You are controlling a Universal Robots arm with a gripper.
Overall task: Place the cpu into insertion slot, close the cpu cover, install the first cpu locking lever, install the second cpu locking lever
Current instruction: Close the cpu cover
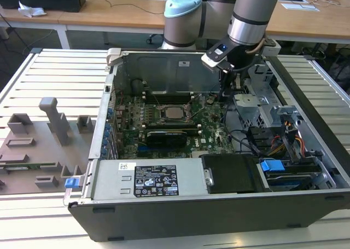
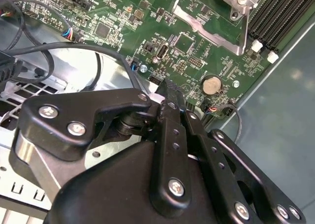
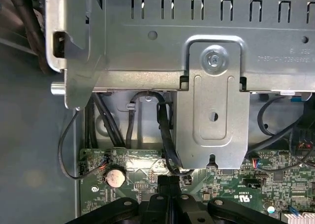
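Observation:
In the exterior view the cpu (image 1: 175,113) lies silvery-topped in the insertion slot (image 1: 163,114) at the middle of the green motherboard (image 1: 208,129). The cpu cover (image 1: 175,104) looks to stand open as a metal frame beside the chip; I cannot make out how the levers stand. My gripper (image 1: 222,94) hangs to the exterior view's right of the socket, near the board's edge. Its fingertips (image 2: 169,92) are pressed together with nothing between them, just above the board by a coin battery (image 2: 210,84). One corner of the socket frame (image 2: 232,1) is seen in the second wrist view.
A grey metal drive cage (image 3: 211,111) and black cables (image 3: 165,130) stand close ahead of the fingers. A black expansion card (image 1: 167,135) lies in front of the socket, and a power supply (image 1: 147,178) fills the case front. Grey fixture blocks (image 1: 38,145) sit outside the case.

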